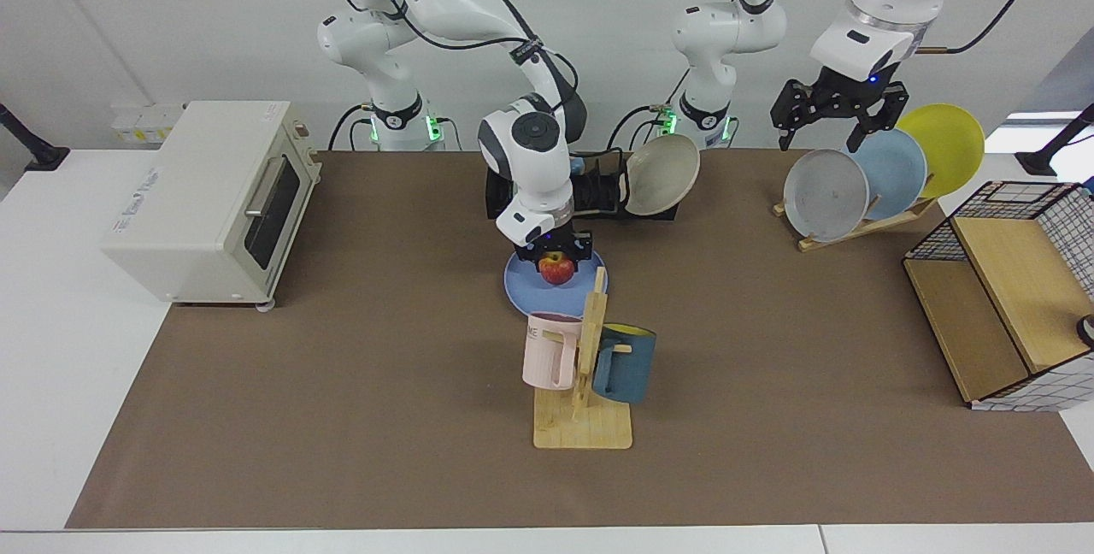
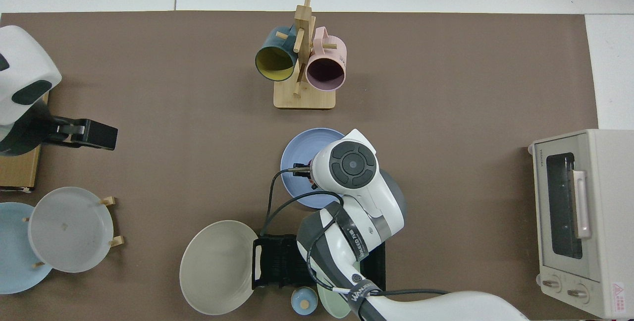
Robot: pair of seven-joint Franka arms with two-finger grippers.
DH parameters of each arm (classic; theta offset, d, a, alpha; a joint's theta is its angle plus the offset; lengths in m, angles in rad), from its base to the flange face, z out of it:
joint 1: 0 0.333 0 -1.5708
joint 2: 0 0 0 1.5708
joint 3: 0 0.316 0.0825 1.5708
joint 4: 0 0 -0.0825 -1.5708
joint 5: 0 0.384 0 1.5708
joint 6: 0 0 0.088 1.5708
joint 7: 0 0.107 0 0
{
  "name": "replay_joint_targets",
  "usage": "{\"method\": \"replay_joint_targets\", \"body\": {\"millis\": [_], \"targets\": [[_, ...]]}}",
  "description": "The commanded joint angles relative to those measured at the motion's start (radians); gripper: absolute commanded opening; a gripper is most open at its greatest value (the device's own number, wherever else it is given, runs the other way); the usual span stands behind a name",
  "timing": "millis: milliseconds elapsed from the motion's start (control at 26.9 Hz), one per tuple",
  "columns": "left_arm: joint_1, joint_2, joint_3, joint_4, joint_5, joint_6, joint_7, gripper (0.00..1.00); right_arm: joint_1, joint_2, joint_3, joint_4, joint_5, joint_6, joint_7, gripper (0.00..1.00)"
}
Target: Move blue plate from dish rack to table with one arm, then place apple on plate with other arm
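Note:
The blue plate (image 1: 523,291) lies flat on the brown-covered table (image 1: 342,383), just in front of the black dish rack (image 1: 494,195). My right gripper (image 1: 556,262) points straight down over the plate and is shut on the red-yellow apple (image 1: 556,269), which sits low at the plate's surface; contact cannot be told. In the top view the right arm's wrist (image 2: 350,165) covers the apple and part of the blue plate (image 2: 299,148). My left gripper (image 1: 838,114) hangs open and empty above the wooden plate stand at the view's right, waiting.
A beige plate (image 1: 662,173) leans on the dish rack's end. The mug tree (image 1: 585,366) with pink and dark blue mugs stands just in front of the blue plate. A toaster oven (image 1: 214,195), a plate stand (image 1: 855,225) and a wire-and-wood crate (image 1: 1008,297) flank the table.

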Motion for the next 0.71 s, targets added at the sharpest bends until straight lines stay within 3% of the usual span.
{"method": "replay_joint_targets", "body": {"millis": [0,37,371,520,669], "targets": [[0.001,-0.010,0.000,0.005,-0.001,-0.020,-0.007,1.00,-0.014,-0.019,0.005,-0.025,0.024,0.029,-0.032,0.72],[0.001,-0.008,0.000,0.005,-0.001,-0.021,-0.007,1.00,-0.014,-0.019,0.005,-0.025,0.027,0.029,-0.032,1.00],[0.001,-0.008,0.000,0.005,-0.001,-0.021,-0.007,1.00,-0.003,-0.024,0.005,-0.002,0.029,0.012,-0.018,1.00],[0.001,-0.008,0.000,0.007,-0.001,-0.020,-0.009,1.00,-0.014,-0.054,-0.007,0.019,0.026,-0.044,-0.023,1.00],[0.001,-0.008,0.000,0.007,-0.001,-0.020,-0.007,1.00,-0.103,-0.125,-0.007,0.050,0.009,-0.116,-0.036,1.00]]}}
